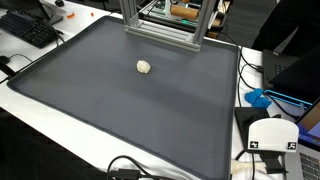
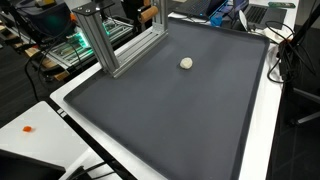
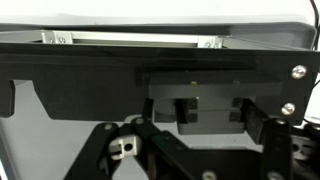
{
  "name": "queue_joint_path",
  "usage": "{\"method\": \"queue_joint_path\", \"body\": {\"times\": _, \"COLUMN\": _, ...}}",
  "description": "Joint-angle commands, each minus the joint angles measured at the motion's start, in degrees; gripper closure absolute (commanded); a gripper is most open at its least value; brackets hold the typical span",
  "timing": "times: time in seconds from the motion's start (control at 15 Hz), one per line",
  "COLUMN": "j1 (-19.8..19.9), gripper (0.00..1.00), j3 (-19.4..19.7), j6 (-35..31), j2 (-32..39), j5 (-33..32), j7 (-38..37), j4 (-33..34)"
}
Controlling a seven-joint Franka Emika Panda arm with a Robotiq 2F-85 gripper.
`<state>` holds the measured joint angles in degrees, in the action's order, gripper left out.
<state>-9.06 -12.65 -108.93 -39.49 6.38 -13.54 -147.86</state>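
Broadly, a white counter carries a wide dark grey mat, matte and flat, with a silver aluminium extruded frame at its far edge. The black pincer shows only in the wrist view, jaws apart and empty. A small off-white crumpled lump lies alone on the mat's far half, near the frame; soft-looking, it probably wants a centred, gentle squeeze.

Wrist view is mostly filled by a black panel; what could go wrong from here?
1. The black panel sits right ahead of the gripper; a forward move might strike it.
2. The small whitish lump on the grey mat is absent from the wrist view, so approaching it would lean on the exterior views.
3. It looks rounded and might roll if nudged.
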Motion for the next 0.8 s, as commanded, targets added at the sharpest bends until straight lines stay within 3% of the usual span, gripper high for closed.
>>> {"method": "queue_joint_path", "body": {"times": 0.0, "j1": -0.05, "gripper": 0.43, "j3": -0.2, "j6": -1.26, "j2": -0.42, "j5": 1.27, "j7": -1.14, "j4": -1.31}}
{"method": "queue_joint_path", "body": {"times": 0.13, "j1": -0.18, "gripper": 0.61, "j3": -0.3, "j6": -1.83, "j2": -0.36, "j5": 2.14, "j7": -1.42, "j4": -1.34}}
{"method": "queue_joint_path", "body": {"times": 0.2, "j1": -0.1, "gripper": 0.65, "j3": -0.38, "j6": -1.82, "j2": -0.34, "j5": 2.09, "j7": -1.8, "j4": -1.32}}
{"method": "queue_joint_path", "body": {"times": 0.73, "j1": 0.15, "gripper": 0.65, "j3": -0.5, "j6": -1.71, "j2": 0.56, "j5": 0.9, "j7": -1.27, "j4": 0.32}}
